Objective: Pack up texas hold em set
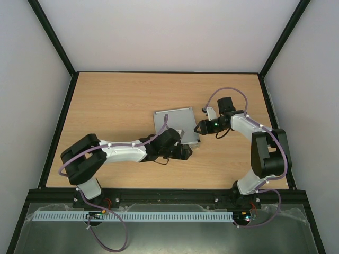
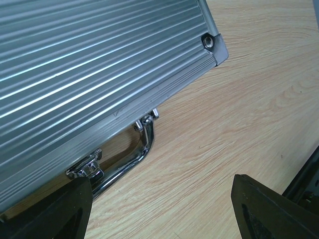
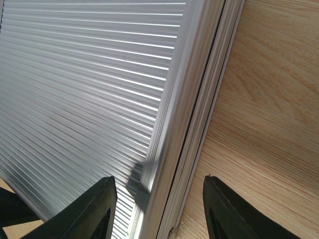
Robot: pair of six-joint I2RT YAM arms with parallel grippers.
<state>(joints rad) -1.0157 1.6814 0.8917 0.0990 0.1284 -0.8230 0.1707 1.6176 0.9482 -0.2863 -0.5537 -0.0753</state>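
The silver ribbed aluminium case [image 1: 174,123] lies closed and flat in the middle of the table. Its chrome handle [image 2: 130,157] faces the near edge. My left gripper [image 1: 186,152] is open at the case's near side, its fingers [image 2: 60,211] wide apart beside the handle, holding nothing. My right gripper [image 1: 198,128] is open at the case's right edge [image 3: 192,124], one finger above the lid and the other over the table, not touching. Chips, dice and card deck box are out of view.
The wooden table [image 1: 106,106] is ringed by a black frame [image 1: 61,124] with white walls behind. A white perforated rail [image 1: 137,216] runs along the front by the arm bases.
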